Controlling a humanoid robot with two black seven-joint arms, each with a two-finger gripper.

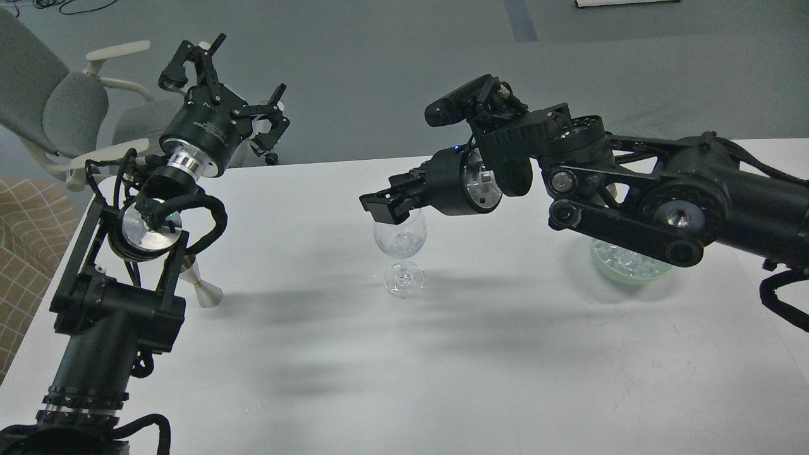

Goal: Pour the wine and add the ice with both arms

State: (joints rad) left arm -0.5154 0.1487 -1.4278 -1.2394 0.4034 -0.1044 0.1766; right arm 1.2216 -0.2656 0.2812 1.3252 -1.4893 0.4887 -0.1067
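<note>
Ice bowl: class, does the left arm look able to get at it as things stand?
Probably not: the bowl of ice sits far right, under the right arm, with the stemmed glass between. The left gripper is raised far left.

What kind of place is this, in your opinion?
Probably an office or a lab, not a home or bar. A grey office chair stands behind the plain white table, the floor is bare grey, and only a wine glass, a jigger and a bowl of ice are set out.

Table (505,379) is showing smooth matt white laminate. Stemmed glass (400,243), centre frame, is reading clear, glossy. Arms (695,189): matt black plastic w/ polished silver metal joint rings (483,183). Chair (57,107), upper left, is showing grey cloth.
</note>
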